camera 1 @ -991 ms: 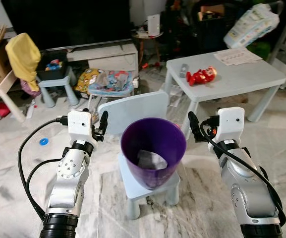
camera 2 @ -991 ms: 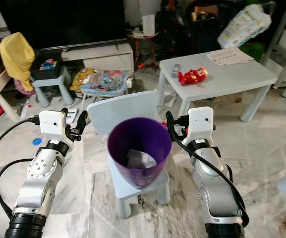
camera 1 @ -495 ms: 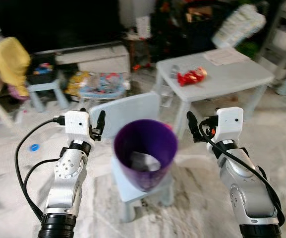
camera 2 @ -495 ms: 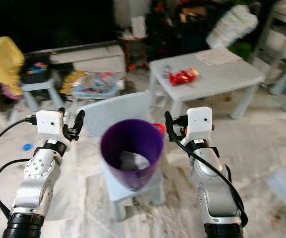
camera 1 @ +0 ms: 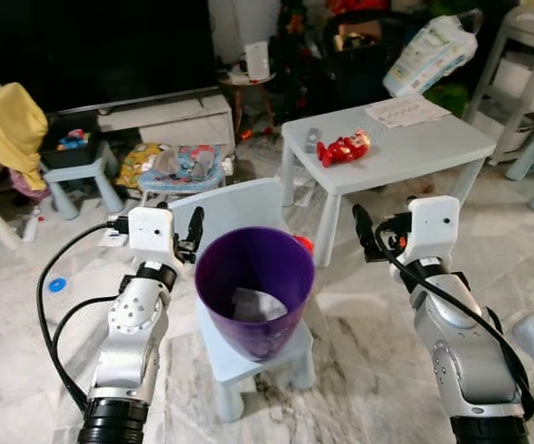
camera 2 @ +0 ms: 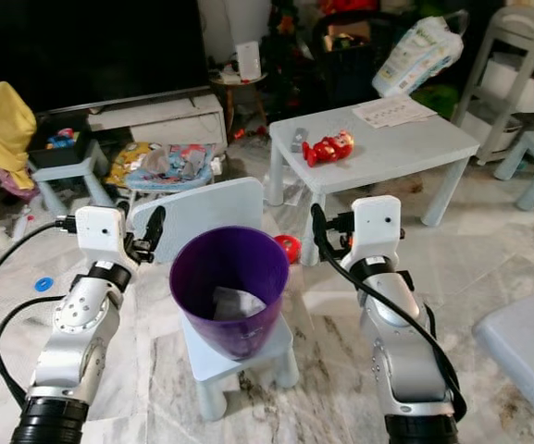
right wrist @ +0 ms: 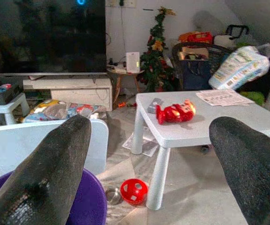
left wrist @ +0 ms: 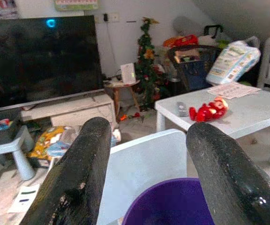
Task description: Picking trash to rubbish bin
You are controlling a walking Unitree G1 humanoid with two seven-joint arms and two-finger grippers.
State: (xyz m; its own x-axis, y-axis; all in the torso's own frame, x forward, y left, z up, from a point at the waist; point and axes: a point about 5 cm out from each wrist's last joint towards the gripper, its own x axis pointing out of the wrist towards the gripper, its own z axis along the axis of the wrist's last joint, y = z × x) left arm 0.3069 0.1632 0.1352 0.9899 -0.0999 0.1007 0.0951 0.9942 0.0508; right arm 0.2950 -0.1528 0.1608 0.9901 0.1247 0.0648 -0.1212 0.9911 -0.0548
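The purple rubbish bin (camera 1: 254, 289) stands upright on the seat of a small pale-blue child's chair (camera 1: 239, 208), directly ahead of the robot. Its long axis is vertical — the open mouth faces up, and the body tapers toward the base. A crumpled piece of white trash (camera 1: 258, 304) lies inside at the bottom.

The left gripper (left wrist: 146, 176) is raised beside the bin's left rim, near but not touching it; its fingers (left wrist: 81, 180) are spread wide and hold nothing. The right gripper (right wrist: 149, 168) is raised to the right of the bin, further from the rim; its fingers (right wrist: 48, 176) are likewise spread wide and empty.

Beyond the chair stands a pale-blue table (camera 1: 415, 153) carrying a red toy (camera 1: 342, 148), a remote control (left wrist: 182, 108) just beside it, and a printed sheet (camera 1: 405, 110). A red perforated ball (right wrist: 134, 191) lies on the marble floor (camera 1: 359, 342) next to a table leg. A dark television (left wrist: 36, 58) sits on a low white stand against the far wall.
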